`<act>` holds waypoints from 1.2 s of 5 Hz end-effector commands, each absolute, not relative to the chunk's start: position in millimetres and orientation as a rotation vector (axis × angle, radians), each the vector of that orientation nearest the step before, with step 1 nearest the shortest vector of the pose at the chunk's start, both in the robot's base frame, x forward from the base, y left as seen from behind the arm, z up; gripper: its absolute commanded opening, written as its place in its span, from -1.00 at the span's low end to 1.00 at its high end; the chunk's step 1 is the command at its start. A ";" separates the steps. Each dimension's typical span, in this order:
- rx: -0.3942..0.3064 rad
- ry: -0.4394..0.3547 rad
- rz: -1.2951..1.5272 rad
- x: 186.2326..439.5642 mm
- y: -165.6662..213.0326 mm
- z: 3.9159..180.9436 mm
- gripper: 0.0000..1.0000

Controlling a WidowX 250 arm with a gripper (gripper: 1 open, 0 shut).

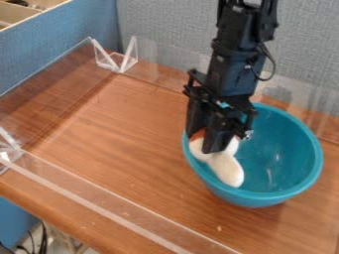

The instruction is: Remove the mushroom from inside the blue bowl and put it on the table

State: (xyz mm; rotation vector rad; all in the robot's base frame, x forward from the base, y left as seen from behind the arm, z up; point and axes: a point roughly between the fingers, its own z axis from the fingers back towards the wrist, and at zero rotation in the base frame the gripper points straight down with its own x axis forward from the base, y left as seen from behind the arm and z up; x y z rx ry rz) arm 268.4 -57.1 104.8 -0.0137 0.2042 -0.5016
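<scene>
The blue bowl [286,159] sits at the right side of the table [117,139]. My gripper [219,143] points steeply down over the bowl's left part, and its black fingers are shut on the mushroom [227,168]. The mushroom shows as a cream-white body hanging below the fingers, with a bit of tan-orange at its upper left. Its lower end is still within the bowl's outline, near the left rim. The fingers hide the upper part of the mushroom.
Low clear acrylic walls run along the table's front edge [93,201] and left side [54,77], with a clear bracket [119,56] at the far corner. A blue partition [54,45] stands behind the left wall. Bare wood lies left of the bowl.
</scene>
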 end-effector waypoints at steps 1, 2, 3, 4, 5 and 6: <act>-0.005 0.115 -0.460 267.3 -63.5 132.1 -1.00; 0.003 0.109 -0.436 269.5 -50.5 136.1 -1.00; 0.021 0.119 -0.392 272.9 -28.0 137.8 -1.00; 0.037 0.148 -0.342 273.5 4.8 130.9 -1.00; 0.036 0.182 -0.262 268.6 47.0 118.5 -1.00; 0.040 0.218 -0.215 264.8 70.0 104.2 -1.00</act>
